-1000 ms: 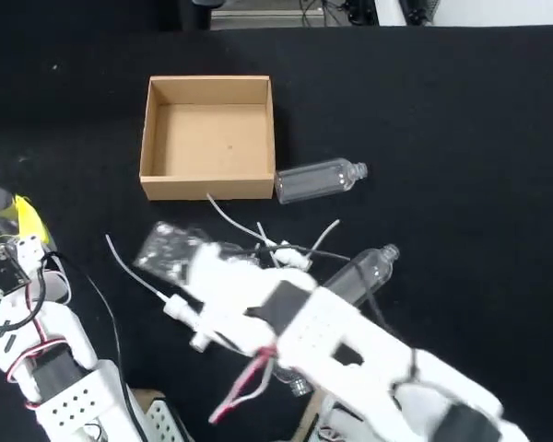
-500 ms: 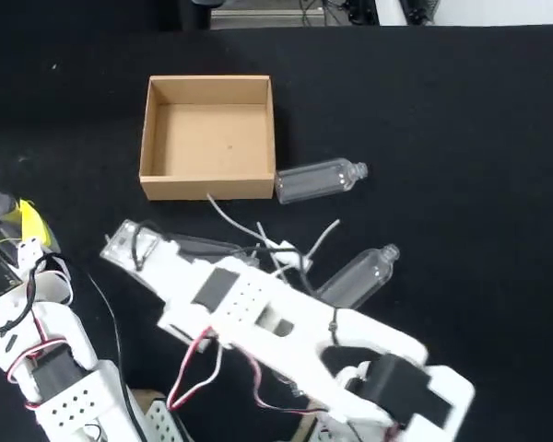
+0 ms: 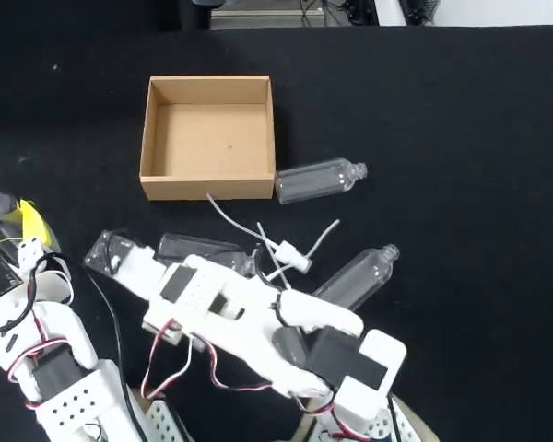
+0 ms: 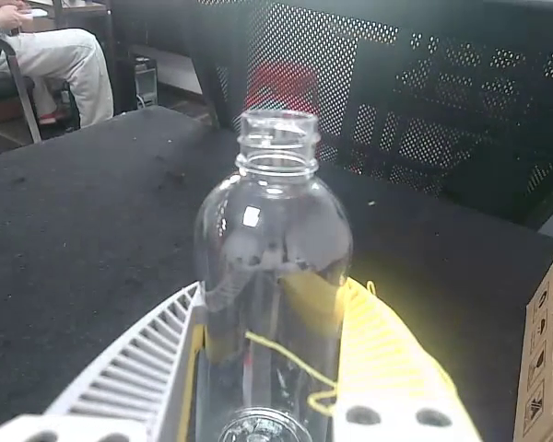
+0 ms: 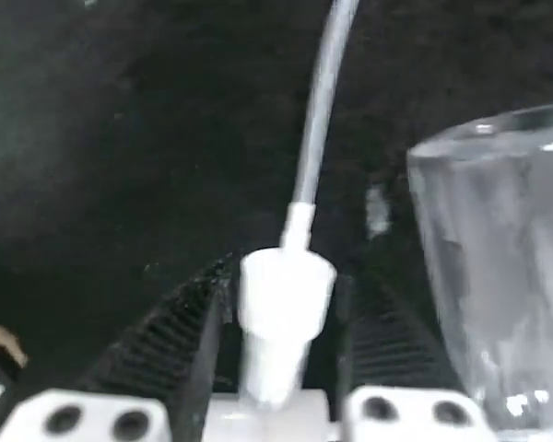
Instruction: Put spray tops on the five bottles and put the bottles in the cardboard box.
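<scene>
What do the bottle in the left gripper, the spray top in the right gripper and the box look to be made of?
Held bottle: probably clear, glossy plastic; the background shows through it and it carries bright glints.
Spray top: smooth, opaque white plastic by its look, with a thin, paler tube.
Cardboard box: matte brown cardboard with thin walls, dark symbols printed on one.

A black counter (image 4: 92,203) spreads beneath the left end effector (image 4: 275,290); beyond it, mesh panels (image 4: 424,120) screen a red object (image 4: 281,92).

The left tool (image 4: 275,287) clamps a clear, open-necked bottle (image 4: 276,203) between its fingers.
</scene>
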You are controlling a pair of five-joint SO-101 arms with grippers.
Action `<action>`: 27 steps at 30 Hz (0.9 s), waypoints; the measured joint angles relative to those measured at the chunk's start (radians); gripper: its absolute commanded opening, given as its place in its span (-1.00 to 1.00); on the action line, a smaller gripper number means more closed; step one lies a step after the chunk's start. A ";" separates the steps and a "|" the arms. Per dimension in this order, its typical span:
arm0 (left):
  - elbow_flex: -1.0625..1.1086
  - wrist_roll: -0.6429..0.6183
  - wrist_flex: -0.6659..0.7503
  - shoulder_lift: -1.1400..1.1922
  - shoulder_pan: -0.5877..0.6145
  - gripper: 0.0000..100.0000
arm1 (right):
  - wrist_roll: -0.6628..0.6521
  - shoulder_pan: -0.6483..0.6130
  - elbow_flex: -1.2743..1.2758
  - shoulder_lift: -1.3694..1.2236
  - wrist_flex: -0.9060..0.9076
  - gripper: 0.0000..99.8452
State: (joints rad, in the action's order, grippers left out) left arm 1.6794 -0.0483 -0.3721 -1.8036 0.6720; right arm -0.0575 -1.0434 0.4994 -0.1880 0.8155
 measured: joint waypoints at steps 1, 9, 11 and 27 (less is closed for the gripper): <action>0.000 0.000 0.000 0.000 0.000 -0.94 | 0.000 0.003 0.000 0.000 0.000 -0.99; 0.000 0.000 -0.021 0.000 0.000 -0.94 | -0.066 0.163 -0.006 0.298 0.270 -0.98; 0.000 0.000 -0.025 0.000 0.000 -0.94 | -0.087 0.245 -0.006 0.443 0.362 -0.98; 0.000 0.000 -0.031 0.000 -0.126 -0.94 | -0.169 1.476 0.140 0.717 0.434 -0.98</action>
State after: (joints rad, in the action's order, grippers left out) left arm 1.6794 -0.0483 -0.4028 -1.8036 0.5462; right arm -0.2263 0.4327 0.6391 0.5286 1.2497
